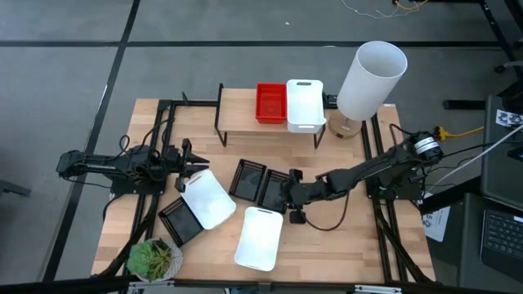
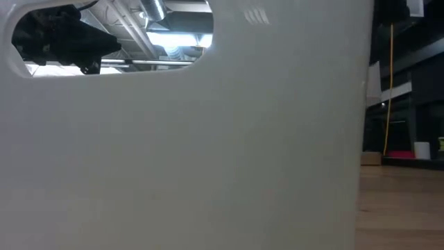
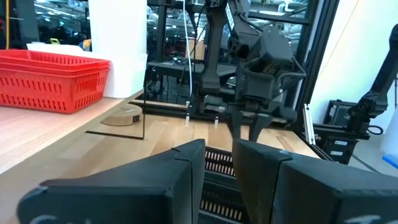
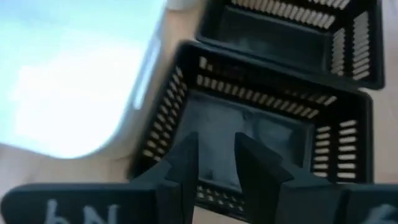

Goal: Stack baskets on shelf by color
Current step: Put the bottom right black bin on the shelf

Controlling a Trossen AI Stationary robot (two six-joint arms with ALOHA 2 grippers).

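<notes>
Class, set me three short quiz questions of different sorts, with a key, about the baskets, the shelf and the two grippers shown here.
1. True or false: a red basket and a white basket sit side by side on the shelf.
2. Multiple choice: the right gripper is over which colour basket? A) red B) black C) white
3. Fill in: the left gripper hovers by a ______ basket lying on the table.

Key
1. True.
2. B: the right wrist view shows its fingers just above the near rim of a black basket.
3. White.
</notes>
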